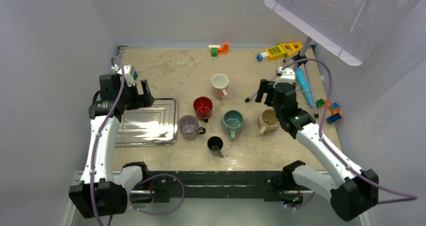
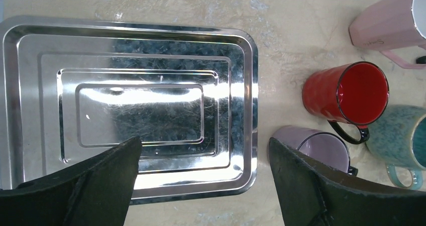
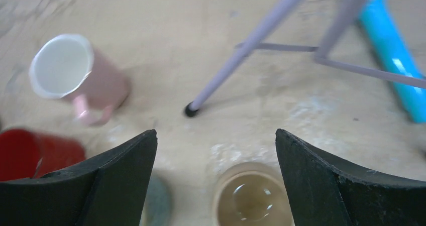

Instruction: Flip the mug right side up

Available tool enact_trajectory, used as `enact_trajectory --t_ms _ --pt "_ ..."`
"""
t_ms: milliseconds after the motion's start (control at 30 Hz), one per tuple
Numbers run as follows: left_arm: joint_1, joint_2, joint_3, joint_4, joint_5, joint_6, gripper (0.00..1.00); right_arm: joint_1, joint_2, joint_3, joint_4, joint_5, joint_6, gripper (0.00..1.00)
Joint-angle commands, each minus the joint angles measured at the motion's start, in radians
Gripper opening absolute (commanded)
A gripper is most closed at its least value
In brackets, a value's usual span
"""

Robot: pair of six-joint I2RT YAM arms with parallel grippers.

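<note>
Beige mug (image 1: 269, 119) upright on table (image 1: 166, 65), mouth up, just right of teal mug (image 1: 233, 120). R gripper (image 3: 215, 135) hangs above it, jaws wide apart, holding nothing, clear of rim. L gripper (image 2: 205, 140) over tray (image 2: 30, 40) near its right edge, jaws spread wide, empty. Pink mug (image 1: 219, 84) and red mug (image 1: 203, 106) upright farther left.

No writing, label, brand or number can be read anywhere; the pink mug has small, illegible dark script on its side, while the other mugs (image 1: 203, 105), the steel tray (image 1: 150, 135) and the far toys (image 1: 279, 50) show plain surfaces.
</note>
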State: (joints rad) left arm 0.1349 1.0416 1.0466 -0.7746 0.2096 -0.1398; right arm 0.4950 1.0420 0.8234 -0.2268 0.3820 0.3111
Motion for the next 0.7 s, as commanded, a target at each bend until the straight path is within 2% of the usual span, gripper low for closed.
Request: enact_trajectory --t_ms 0,133,233,333,500,667 --pt "0.000 -0.041 -0.071 0.115 -0.014 -0.027 1.00 -0.194 -0.152 -0.131 0.246 0.066 -0.012 0.92" --pt "-0.001 -0.097 -0.161 0.193 -0.036 -0.021 1.00 -0.265 -0.255 -0.275 0.408 0.166 -0.093 0.98" --pt "-0.001 -0.109 -0.222 0.242 -0.016 0.001 1.00 -0.271 -0.328 -0.406 0.601 0.160 -0.162 0.99" --pt "0.000 -0.108 -0.256 0.265 -0.013 -0.021 1.00 -0.271 -0.382 -0.513 0.713 0.130 -0.197 0.99" --pt "0.002 -0.118 -0.293 0.295 -0.029 -0.023 1.00 -0.271 -0.456 -0.614 0.791 0.188 -0.167 0.99" --pt "0.002 -0.123 -0.314 0.306 0.001 -0.014 1.00 -0.271 -0.464 -0.642 0.810 0.105 -0.179 0.99"
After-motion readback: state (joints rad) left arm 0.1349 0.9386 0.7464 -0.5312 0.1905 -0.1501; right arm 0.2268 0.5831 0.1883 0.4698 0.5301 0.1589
